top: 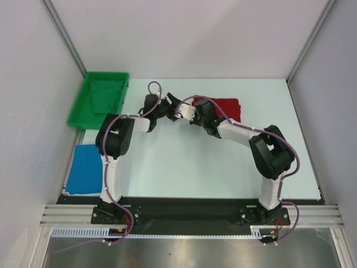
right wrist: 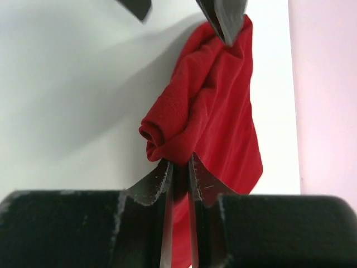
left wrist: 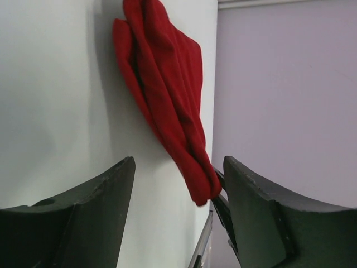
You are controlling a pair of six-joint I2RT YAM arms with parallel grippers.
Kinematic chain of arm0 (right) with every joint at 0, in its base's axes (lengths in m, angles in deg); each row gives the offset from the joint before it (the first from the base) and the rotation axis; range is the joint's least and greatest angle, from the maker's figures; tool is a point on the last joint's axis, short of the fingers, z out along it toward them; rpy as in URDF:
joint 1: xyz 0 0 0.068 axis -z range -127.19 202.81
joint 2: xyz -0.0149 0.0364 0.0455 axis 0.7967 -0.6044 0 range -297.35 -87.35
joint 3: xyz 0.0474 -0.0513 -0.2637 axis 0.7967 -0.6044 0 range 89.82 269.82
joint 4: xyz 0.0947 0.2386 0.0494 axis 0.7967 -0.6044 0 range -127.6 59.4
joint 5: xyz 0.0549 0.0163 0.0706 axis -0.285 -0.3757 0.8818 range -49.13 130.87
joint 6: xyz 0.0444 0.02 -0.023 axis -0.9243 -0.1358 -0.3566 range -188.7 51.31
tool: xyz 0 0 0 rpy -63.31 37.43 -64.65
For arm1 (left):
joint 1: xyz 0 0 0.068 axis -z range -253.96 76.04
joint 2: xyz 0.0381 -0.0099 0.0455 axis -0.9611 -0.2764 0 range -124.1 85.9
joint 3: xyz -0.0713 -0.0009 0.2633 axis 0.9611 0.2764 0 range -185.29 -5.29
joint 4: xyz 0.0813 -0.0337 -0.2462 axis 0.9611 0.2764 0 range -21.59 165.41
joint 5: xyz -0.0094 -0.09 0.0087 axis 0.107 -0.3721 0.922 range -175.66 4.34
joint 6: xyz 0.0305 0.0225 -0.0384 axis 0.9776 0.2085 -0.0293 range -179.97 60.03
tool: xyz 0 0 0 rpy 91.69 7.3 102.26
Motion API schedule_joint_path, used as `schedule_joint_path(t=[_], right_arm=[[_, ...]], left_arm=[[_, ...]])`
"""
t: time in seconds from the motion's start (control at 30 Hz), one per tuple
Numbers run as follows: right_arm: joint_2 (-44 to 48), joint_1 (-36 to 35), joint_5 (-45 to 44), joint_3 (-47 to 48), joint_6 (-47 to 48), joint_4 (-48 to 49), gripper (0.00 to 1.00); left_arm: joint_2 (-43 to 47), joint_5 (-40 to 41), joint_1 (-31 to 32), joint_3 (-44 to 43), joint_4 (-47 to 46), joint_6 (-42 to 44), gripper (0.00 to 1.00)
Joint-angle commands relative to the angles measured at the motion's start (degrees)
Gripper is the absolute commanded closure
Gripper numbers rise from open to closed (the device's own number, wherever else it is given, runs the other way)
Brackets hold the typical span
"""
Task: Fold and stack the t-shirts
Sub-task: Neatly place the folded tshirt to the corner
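Observation:
The deep red t-shirt (top: pixel 225 106) lies bunched at the back of the white table, partly hidden by my right arm. My right gripper (top: pixel 184 111) is shut on a rolled edge of it, which shows clearly in the right wrist view (right wrist: pixel 179 164), where the red cloth (right wrist: pixel 215 111) stretches away ahead. My left gripper (top: pixel 170 102) is open and faces the right one. In the left wrist view (left wrist: pixel 178 161) the red shirt (left wrist: pixel 167 95) ends close to its right finger, unclamped. The bright blue t-shirt (top: pixel 85 167) lies folded flat at the table's left edge.
A green tray (top: pixel 76 119) holding a green cloth (top: pixel 107 92) sits at the back left corner. Grey walls close in the table on the left, back and right. The two wrists are close together near the table's back centre.

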Motion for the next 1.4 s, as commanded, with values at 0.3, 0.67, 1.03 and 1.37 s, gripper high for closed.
schedule_joint_path(t=[0.3,0.67,1.03,1.37], right_arm=[[5.9,2.5,4.4,-3.2,-2.5,0.8,1.00],[7.5,4.4,6.2,-3.8,-3.0,3.7,1.00],[8.1,4.3,7.3,-4.3,-3.7,4.4,1.00],[8.5,4.4,7.9,-4.9,-4.0,4.9,1.00]], left_arm=[[-11.5,6.4,5.1,-15.2,1.5,-8.0,0.24],[-2.7,14.6,6.0,-8.4,10.2,-5.8,0.23],[-11.1,10.0,7.4,-15.3,8.2,-12.3,0.16],[-14.5,11.3,8.1,-21.4,11.3,-15.2,0.03]])
